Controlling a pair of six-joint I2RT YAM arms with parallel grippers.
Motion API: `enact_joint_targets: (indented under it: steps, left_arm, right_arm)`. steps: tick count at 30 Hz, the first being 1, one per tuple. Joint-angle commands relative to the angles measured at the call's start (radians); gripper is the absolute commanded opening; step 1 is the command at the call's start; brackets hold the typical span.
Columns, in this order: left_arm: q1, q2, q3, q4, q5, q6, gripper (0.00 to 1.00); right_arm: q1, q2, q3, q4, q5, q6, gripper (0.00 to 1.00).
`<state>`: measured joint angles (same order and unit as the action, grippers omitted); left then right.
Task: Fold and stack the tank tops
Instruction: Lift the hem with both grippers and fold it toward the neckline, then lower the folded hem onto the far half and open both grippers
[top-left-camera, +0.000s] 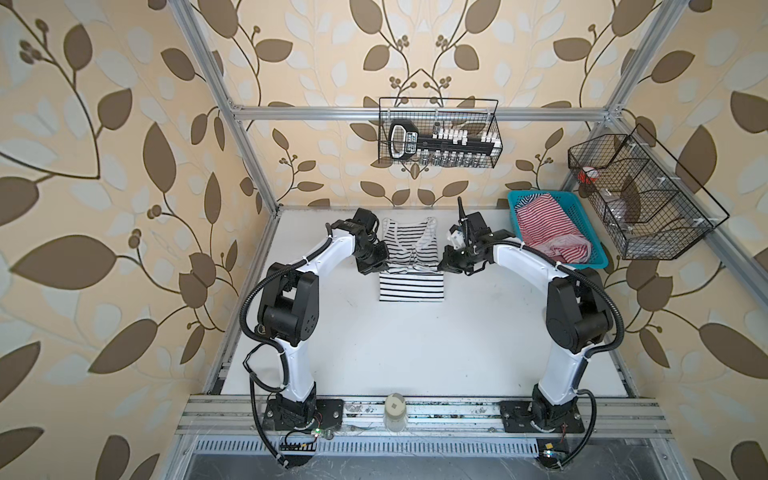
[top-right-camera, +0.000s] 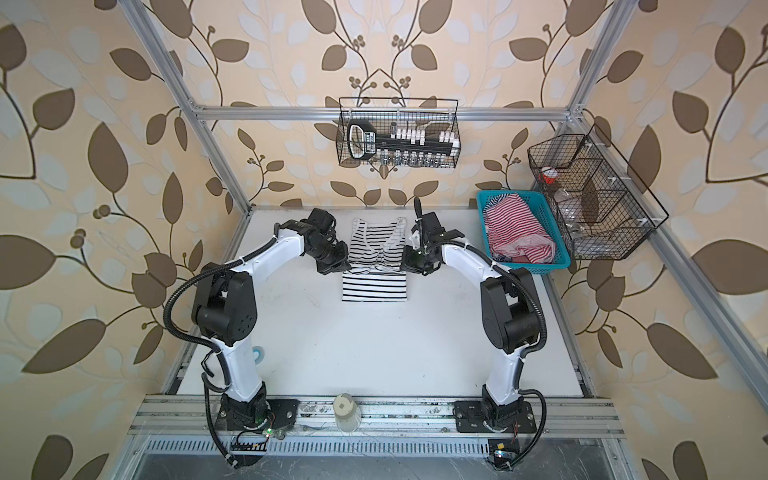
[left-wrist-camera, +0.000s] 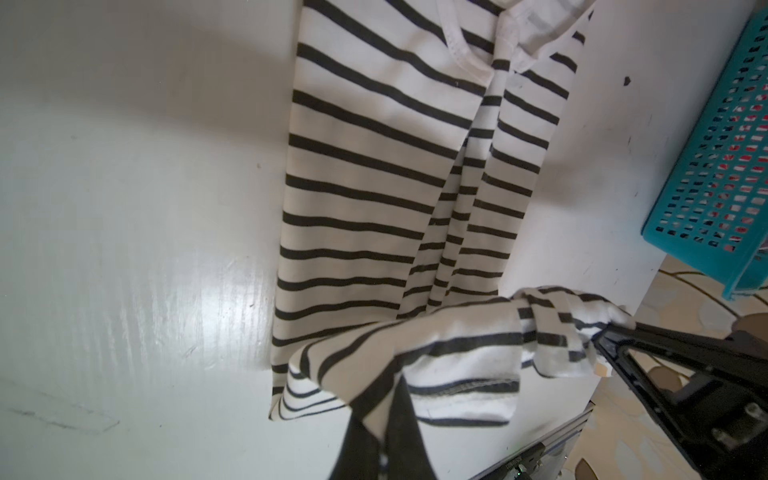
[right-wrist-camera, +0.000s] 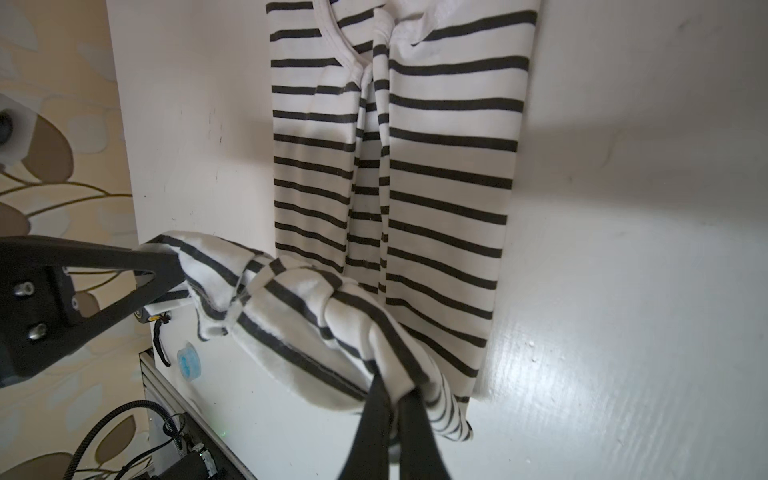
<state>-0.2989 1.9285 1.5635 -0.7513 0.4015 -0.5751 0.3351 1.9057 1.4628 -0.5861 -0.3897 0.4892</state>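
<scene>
Both arms' wrists hid the fingertips in the top views. Each arm reached inward, elbow bent. The left gripper (left-wrist-camera: 380, 419) and right gripper (right-wrist-camera: 395, 403) each clenched a hem corner of the black-striped tank top (top-left-camera: 411, 266) — its body spread beyond them. One red-striped tank top (top-left-camera: 544, 226) sat crumpled in the blue basket (top-left-camera: 598, 259), beyond the right claw — a dark-striped one lay there too.

desk (top-left-camera: 415, 353): black-striped tank top (top-left-camera: 409, 245) far centre | left pincer (top-left-camera: 384, 268) at its left edge, right pincer (top-left-camera: 440, 266) at its right edge | basket (top-left-camera: 598, 259) far right, red-striped tank top (top-left-camera: 548, 228) inside
</scene>
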Motion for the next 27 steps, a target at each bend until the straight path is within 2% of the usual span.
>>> enact_joint_targets:
  steps: [1,19,22,27]
  left_arm:
    - [0.028,0.035,0.054,-0.028,0.027,0.027,0.00]
    - [0.062,0.252,0.249,-0.035,0.083,0.028,0.00]
    - [0.070,0.279,0.273,-0.034,0.096,0.022,0.05]
    - [0.081,0.290,0.285,-0.021,0.107,0.008,0.20]
  right_arm:
    - [-0.014,0.056,0.059,-0.028,-0.024,-0.024,0.00]
    - [-0.069,0.249,0.199,-0.018,-0.073,-0.009,0.02]
    - [-0.075,0.279,0.225,-0.018,-0.085,-0.006,0.07]
    - [-0.081,0.302,0.257,-0.009,-0.092,0.003,0.26]
